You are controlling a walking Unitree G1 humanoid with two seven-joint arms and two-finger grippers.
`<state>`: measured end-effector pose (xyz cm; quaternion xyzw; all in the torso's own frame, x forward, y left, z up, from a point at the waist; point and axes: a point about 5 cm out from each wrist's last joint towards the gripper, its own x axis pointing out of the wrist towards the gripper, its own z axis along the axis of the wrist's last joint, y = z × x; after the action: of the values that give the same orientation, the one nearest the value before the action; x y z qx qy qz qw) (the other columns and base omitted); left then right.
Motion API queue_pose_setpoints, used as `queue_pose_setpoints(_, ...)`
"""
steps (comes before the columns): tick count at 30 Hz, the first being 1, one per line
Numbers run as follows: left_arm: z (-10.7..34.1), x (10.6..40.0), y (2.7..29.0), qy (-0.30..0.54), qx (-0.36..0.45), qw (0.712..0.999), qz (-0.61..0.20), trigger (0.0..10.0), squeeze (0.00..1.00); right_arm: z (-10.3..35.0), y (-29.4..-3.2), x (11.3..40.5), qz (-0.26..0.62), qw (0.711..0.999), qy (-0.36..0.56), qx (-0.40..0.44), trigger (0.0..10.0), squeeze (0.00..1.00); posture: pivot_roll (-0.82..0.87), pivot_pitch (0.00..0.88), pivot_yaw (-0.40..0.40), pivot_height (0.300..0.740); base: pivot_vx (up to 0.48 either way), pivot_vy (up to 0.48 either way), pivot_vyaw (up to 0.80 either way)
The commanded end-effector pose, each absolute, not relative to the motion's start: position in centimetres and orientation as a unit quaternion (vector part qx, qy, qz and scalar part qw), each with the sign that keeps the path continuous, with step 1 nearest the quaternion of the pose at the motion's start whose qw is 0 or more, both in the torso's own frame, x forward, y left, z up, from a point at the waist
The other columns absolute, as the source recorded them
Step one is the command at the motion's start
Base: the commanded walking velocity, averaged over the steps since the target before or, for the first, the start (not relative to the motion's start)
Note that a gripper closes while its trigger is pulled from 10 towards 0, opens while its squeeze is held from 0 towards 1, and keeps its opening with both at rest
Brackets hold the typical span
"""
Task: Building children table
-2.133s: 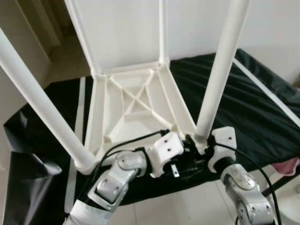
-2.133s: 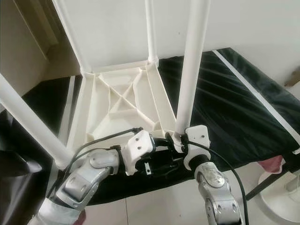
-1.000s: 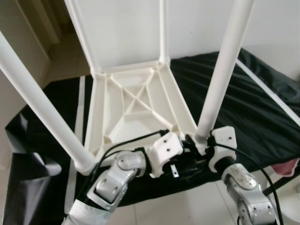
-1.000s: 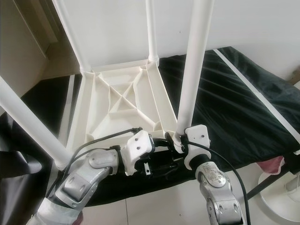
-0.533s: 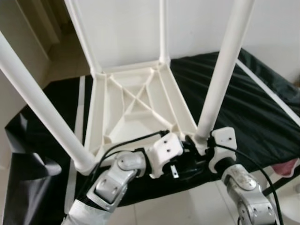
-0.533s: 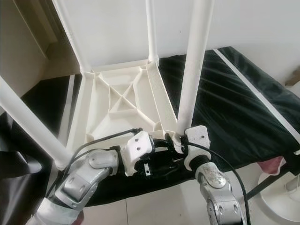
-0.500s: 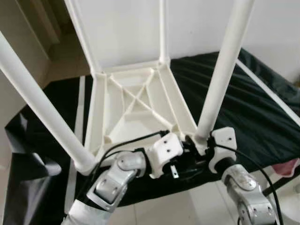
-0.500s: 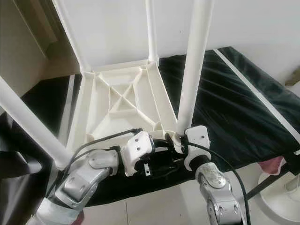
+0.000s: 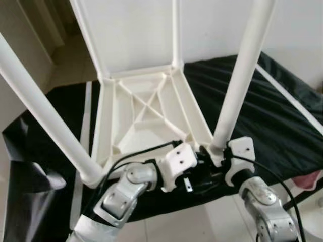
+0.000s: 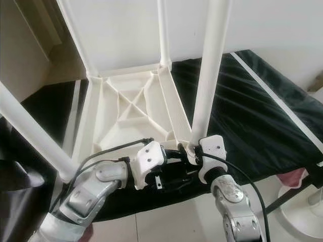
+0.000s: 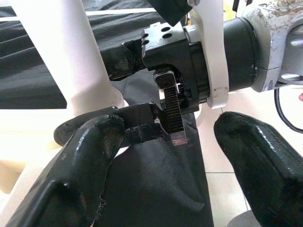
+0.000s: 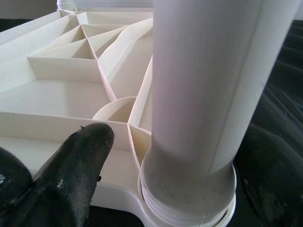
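We are clamping our right gripper (image 12: 189,189) around the white leg (image 9: 242,75) at the upturned tabletop's (image 9: 146,113) near right corner; our left gripper (image 11: 165,156) is hanging released beside it.

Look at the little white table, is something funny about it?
Yes. The table top lies upside down on a black sheet, ribs showing, its legs pointing up. The right gripper is at the base of the near right leg, which leans a bit.

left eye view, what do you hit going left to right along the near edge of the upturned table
near left table leg → left hand → near right table leg → right hand at that leg's base
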<state>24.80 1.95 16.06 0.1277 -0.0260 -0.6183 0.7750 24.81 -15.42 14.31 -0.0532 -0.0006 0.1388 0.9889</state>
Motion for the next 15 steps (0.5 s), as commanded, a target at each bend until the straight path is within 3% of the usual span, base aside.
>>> queue_pose_setpoints(1,16.2,25.1,1.6,-0.029,0.129,0.772,-0.621,10.0,0.0,15.0,-15.5,24.9,0.15,0.987,-0.005,-0.05,10.0,0.0,-0.13,0.03,0.023,0.74,0.0,0.0,0.0)
queue_pose_setpoints(15,17.0,26.5,1.4,-0.054,0.148,0.778,-0.609,10.0,0.0,15.4,-15.3,24.8,0.184,0.981,0.029,-0.058,10.0,0.0,-0.12,0.0,-0.026,0.74,0.0,0.0,0.0)
